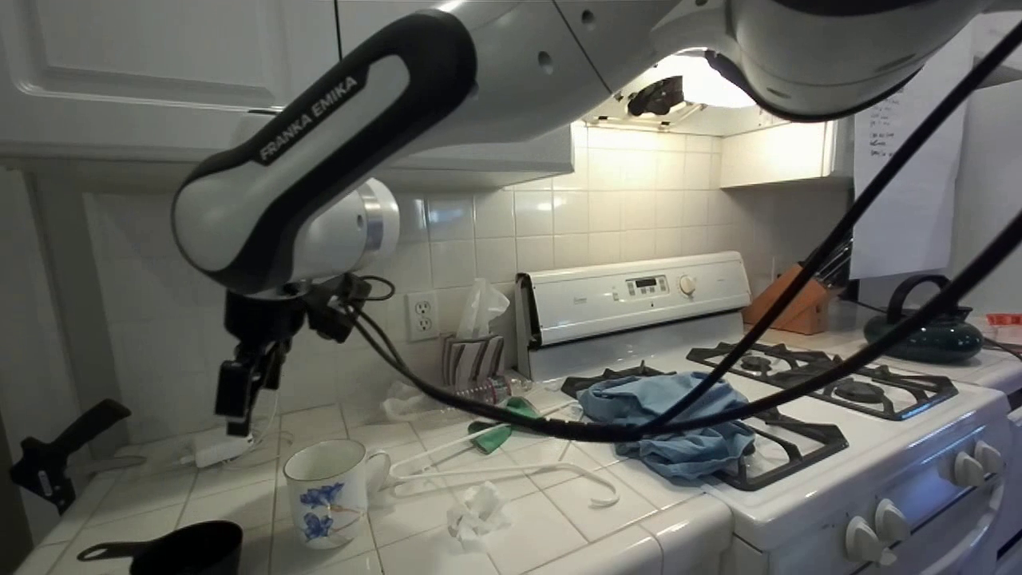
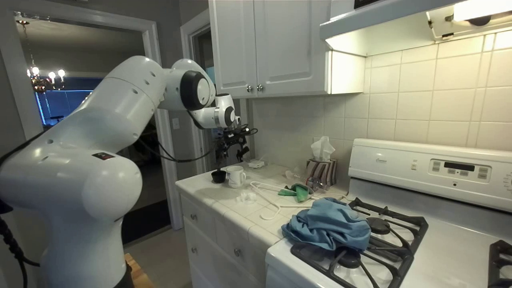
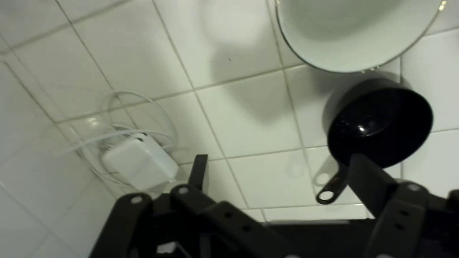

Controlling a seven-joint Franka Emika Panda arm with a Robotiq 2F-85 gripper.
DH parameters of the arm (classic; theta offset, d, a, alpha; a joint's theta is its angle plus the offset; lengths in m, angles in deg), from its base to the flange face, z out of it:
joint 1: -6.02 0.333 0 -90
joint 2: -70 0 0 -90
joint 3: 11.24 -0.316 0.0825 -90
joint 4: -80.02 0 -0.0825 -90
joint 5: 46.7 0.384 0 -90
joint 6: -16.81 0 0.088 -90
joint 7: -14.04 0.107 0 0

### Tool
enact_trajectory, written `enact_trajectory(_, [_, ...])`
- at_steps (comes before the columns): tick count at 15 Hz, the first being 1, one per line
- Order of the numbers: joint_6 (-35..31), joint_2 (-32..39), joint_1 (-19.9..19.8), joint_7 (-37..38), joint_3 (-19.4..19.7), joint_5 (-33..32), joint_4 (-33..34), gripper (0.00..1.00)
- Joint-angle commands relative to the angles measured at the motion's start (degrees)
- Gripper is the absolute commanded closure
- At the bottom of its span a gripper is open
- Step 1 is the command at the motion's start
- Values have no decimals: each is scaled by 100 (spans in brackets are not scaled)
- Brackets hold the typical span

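Note:
My gripper (image 3: 279, 159) is open and empty above the tiled counter, its two fingers wide apart. It also shows in an exterior view (image 1: 238, 423), pointing down. A black measuring cup (image 3: 380, 125) with a short holed handle stands below and beside the right finger in the wrist view; it shows in both exterior views (image 1: 188, 551) (image 2: 219, 176). A white mug (image 1: 323, 495) with blue flowers stands next to it, its pale inside at the top of the wrist view (image 3: 344, 53). A white charger (image 3: 141, 163) with a cable lies near the wall, left of the left finger.
Crumpled tissue (image 1: 479, 511), a white hanger (image 1: 559, 473), a green cloth (image 2: 298, 192), a clear bottle (image 1: 483, 390) and a striped tissue box (image 2: 321, 173) are on the counter. A blue cloth (image 2: 330, 224) lies on the stove. Upper cabinets (image 2: 292, 48) hang over the counter.

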Motion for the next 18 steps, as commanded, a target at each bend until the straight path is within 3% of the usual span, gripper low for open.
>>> enact_trajectory(1, [116,-781,-54,853,526,-86,-859,0])
enact_trajectory(3, [74,-1085,-133,1196,853,-90,-1286,0])
enact_trajectory(4, [63,-1160,-386,1518,718,-372,-1448,0])
enact_trajectory(9, [229,-1517,-1055,2256,839,-328,-2443,0])
enact_trajectory(14, [999,-1641,-1597,2162,511,49,-2974,0])
enact_trajectory(18, [547,-1634,-1804,1790,188,107,-3352,0])
